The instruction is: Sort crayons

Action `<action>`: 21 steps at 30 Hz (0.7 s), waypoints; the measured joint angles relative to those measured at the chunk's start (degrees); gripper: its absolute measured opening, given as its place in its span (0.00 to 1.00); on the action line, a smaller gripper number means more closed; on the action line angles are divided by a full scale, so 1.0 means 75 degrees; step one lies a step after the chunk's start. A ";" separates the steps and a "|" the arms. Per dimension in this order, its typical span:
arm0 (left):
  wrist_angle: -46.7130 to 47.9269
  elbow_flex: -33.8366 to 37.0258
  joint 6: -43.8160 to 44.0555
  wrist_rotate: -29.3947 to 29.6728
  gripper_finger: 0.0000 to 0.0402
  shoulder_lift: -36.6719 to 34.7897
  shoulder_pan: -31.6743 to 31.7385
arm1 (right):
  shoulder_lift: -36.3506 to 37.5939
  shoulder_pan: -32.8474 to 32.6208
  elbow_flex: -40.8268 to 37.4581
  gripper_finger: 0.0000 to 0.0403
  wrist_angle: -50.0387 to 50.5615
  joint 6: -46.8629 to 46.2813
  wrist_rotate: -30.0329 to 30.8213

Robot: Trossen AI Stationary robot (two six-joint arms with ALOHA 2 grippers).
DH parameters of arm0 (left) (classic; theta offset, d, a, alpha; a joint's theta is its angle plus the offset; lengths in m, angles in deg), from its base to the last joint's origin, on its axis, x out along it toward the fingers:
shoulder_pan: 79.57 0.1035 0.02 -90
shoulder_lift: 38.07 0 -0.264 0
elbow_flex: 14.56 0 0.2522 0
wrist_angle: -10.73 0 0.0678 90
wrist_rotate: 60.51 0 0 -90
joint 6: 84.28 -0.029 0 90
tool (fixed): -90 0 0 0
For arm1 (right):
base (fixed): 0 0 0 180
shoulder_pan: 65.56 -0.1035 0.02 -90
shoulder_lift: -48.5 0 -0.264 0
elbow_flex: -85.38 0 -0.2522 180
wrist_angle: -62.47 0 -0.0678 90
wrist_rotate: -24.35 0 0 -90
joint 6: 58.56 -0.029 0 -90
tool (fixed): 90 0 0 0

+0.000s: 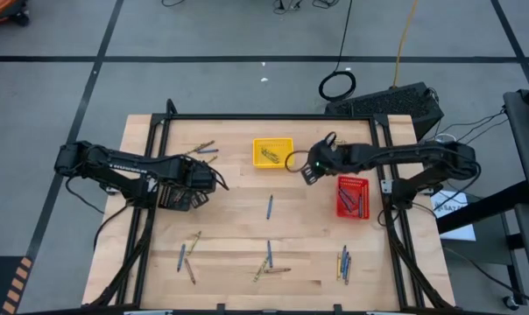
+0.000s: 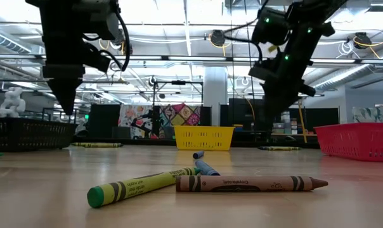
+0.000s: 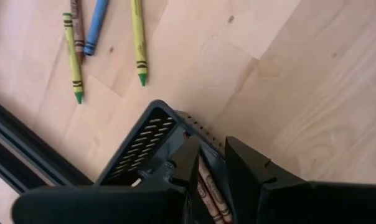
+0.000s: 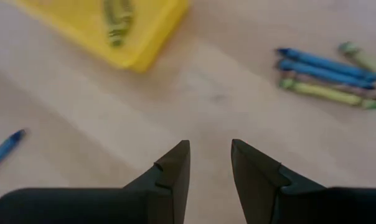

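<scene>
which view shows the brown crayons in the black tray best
The left wrist view: the brown crayons lie in the black tray beneath the left gripper fingers. The high view hides them under the arm, the low view shows only the gripper, and the right wrist view misses them.

A robotics lab or open workshop hall: a pale wooden counter [image 1: 247, 227] in a black metal frame [image 1: 273, 117] stands on a grey floor, with loose black cables [image 1: 339, 85], exposed ceiling strip lights [image 2: 179, 25] and distant equipment benches.
</scene>
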 joint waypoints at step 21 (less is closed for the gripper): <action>-0.0202 0.0003 0.0049 0.0133 0.18 0.0003 0.0006 | 0.0041 0.4392 0.0004 0.26 0.0081 0.3500 -0.1230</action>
